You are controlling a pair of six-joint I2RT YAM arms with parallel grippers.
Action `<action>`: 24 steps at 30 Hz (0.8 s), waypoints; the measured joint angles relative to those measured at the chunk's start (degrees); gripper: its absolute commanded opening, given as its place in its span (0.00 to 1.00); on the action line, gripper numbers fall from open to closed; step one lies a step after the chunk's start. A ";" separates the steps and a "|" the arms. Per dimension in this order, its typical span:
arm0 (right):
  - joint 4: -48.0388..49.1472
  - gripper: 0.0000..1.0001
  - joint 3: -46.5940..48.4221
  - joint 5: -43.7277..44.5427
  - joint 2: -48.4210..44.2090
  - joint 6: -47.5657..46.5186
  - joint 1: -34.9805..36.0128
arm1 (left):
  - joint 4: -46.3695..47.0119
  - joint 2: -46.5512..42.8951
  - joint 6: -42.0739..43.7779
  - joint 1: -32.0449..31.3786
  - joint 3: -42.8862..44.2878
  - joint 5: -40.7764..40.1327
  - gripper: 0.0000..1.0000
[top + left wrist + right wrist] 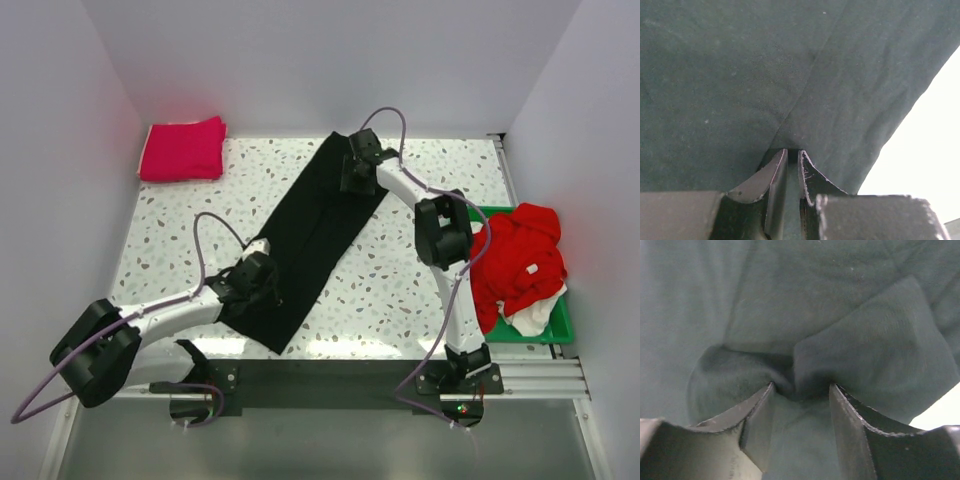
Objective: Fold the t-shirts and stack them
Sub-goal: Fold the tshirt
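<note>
black tee (310, 250): long strip, diagonal on table (400, 290) | red tee (520, 260): heaped in tray (562, 332), right | pink tee (182, 150): folded, far-left corner | left gripper (792, 156): nearly closed, pinching black tee's near end | right gripper (801, 387): half open, far-end cloth bunched between jaws

Black t-shirt (318, 240) — soft matt cloth, faintly linty — on a speckled, glossy table (400, 290).

White arms (175, 312), black joints (441, 231), purple cables (201, 250)

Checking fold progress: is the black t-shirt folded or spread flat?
Partly folded: the black t-shirt lies as a long narrow strip, sleeves out of sight, not yet a compact square.
</note>
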 measured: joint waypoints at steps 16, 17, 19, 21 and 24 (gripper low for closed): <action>0.59 0.76 19.69 -3.02 13.40 -3.93 -4.20 | 13.68 20.33 -10.54 -11.78 12.24 3.28 0.27; 0.90 0.79 20.57 -3.34 13.94 -4.48 -4.46 | 14.95 21.77 -10.88 -12.00 13.27 4.17 0.30; 1.55 0.86 21.99 -3.45 14.71 -5.64 -4.81 | 16.55 23.58 -11.54 -12.26 14.88 5.44 0.34; 2.03 0.90 22.27 -3.69 14.86 -6.51 -5.09 | 16.83 23.91 -11.54 -12.35 16.06 6.25 0.41; 2.54 0.93 22.43 -3.76 14.84 -7.63 -5.38 | 16.94 23.52 -10.91 -12.22 18.47 6.69 0.45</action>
